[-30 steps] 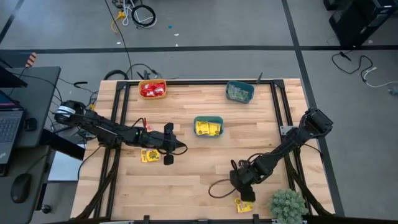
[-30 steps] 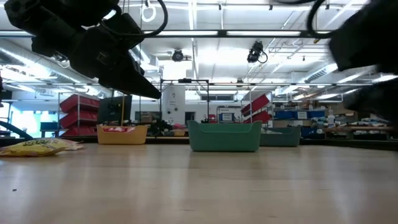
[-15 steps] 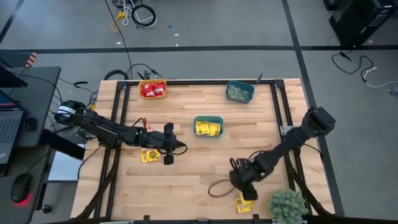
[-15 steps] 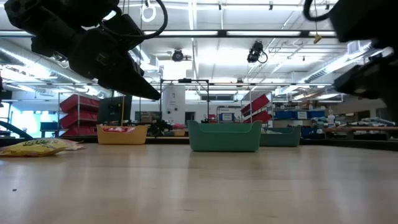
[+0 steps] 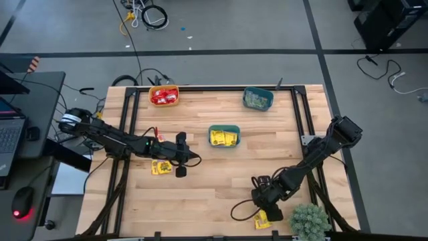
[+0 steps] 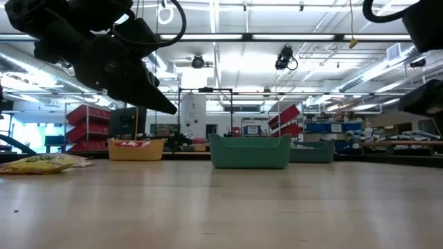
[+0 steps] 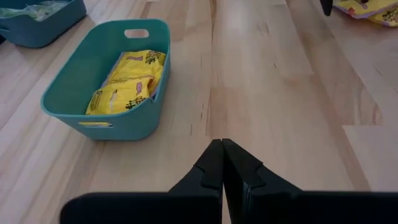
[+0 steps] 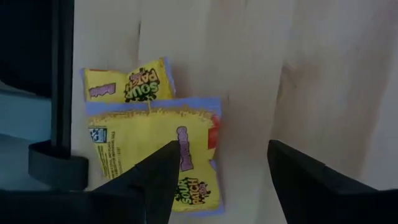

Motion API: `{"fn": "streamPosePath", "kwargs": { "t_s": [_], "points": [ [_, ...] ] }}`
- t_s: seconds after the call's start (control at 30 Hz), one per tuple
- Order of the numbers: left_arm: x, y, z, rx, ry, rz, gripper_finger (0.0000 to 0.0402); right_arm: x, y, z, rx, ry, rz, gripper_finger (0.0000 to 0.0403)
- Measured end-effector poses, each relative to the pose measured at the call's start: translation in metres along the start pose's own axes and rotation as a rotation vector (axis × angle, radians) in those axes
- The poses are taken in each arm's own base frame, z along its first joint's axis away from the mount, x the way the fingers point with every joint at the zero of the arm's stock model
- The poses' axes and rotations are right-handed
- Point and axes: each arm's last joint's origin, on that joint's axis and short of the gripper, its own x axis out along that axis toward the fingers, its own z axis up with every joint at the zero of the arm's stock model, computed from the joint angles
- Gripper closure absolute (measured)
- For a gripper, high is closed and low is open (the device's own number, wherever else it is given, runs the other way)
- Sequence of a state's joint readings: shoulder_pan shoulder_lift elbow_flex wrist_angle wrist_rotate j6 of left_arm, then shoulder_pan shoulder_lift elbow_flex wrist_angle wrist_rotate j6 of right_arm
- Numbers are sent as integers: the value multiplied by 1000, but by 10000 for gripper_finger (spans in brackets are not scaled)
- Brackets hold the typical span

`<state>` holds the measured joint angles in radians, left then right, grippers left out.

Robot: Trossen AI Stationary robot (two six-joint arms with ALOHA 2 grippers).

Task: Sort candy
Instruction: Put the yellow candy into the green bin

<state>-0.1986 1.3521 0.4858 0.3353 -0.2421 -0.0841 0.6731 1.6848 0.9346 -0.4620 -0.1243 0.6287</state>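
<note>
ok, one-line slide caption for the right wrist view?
Right tool, open, above two yellow candy packets near the wooden table's edge.

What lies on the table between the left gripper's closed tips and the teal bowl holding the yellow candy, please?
Only bare wood: the left wrist view shows nothing between the left gripper and the teal bowl of yellow candy.

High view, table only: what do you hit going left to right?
Yellow candy packets → left end effector → teal bowl of yellow candy → right end effector → potted plant.
</note>
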Motion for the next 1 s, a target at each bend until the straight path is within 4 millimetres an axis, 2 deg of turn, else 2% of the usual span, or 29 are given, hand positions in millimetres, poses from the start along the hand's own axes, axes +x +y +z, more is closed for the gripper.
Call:
{"fn": "streamPosePath", "kwargs": {
  "t_s": [0.2,0.43,0.6,0.7,0.8,0.9,1.0],
  "points": [
    [0,1,-2,5,14,37,397,4,-5,-1,6,-15,-3,174],
    [0,1,-2,3,13,46,396,2,-30,7,103,-74,-161,189],
    [0,1,-2,3,15,46,396,-7,-45,19,191,-63,-199,196],
    [0,1,-2,2,15,46,396,-17,-39,27,127,-36,-184,189],
    [0,1,-2,0,16,46,396,-23,-24,28,30,1,-119,178],
    [0,2,-2,1,19,47,396,-20,-11,19,-9,51,-63,170],
    [0,2,-3,6,25,47,396,-11,-7,10,-18,89,-68,167]
  ]
}}
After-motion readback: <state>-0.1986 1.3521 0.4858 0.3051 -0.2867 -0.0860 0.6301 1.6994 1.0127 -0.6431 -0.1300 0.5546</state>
